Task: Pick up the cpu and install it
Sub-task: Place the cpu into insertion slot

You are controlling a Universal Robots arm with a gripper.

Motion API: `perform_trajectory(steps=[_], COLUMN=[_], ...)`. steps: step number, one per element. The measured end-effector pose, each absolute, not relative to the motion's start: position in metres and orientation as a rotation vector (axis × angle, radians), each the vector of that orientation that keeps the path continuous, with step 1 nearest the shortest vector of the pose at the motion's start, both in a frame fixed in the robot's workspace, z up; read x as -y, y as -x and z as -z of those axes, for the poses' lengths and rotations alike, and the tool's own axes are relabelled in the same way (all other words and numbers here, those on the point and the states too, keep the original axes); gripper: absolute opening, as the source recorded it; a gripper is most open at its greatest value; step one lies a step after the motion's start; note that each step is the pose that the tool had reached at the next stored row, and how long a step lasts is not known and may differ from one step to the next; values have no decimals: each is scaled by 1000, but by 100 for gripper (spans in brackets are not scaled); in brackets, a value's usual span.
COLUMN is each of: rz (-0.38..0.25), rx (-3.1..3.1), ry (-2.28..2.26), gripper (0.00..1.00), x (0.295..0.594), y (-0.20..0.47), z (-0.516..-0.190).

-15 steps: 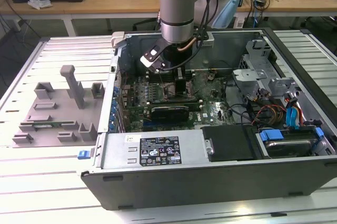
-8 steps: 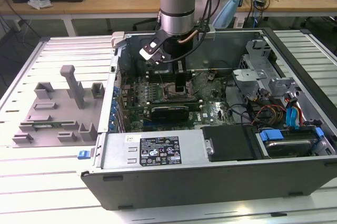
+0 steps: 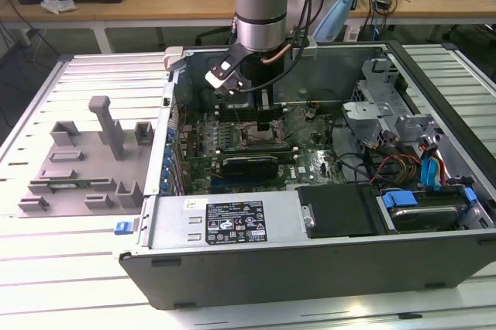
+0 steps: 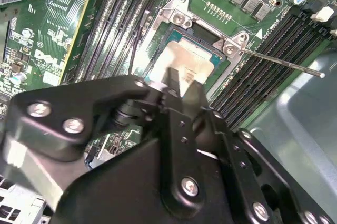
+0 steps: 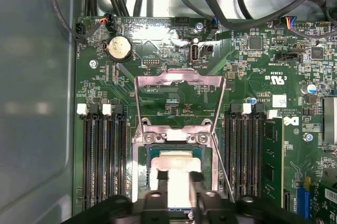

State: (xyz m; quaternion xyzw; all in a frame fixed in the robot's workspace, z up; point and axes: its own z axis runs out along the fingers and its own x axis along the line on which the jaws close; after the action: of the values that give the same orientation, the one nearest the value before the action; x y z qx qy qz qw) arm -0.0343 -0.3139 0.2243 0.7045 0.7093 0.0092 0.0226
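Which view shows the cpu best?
The second wrist view: the cpu looks largest, its rim visible. The first wrist view shows it smaller, partly behind the gripper. In the exterior view the arm covers it.

Frame [image 5: 178,78] raised; slots [image 5: 100,161] flank cpu [image 5: 179,161]

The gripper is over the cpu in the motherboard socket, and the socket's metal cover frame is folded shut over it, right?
Not quite. In the first wrist view the cover frame is swung open, lying back away from the socket. The rest holds: the gripper is over the cpu in the socket.
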Motion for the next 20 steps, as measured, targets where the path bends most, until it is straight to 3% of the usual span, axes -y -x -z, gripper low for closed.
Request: perform_trajectory(steps=[4, 20], rz=[-28, -28], rx=[-2197, -2197], ry=[-2182, -2182], gripper=[11, 11], x=[314, 314], y=[34, 34], z=[-224, -215])
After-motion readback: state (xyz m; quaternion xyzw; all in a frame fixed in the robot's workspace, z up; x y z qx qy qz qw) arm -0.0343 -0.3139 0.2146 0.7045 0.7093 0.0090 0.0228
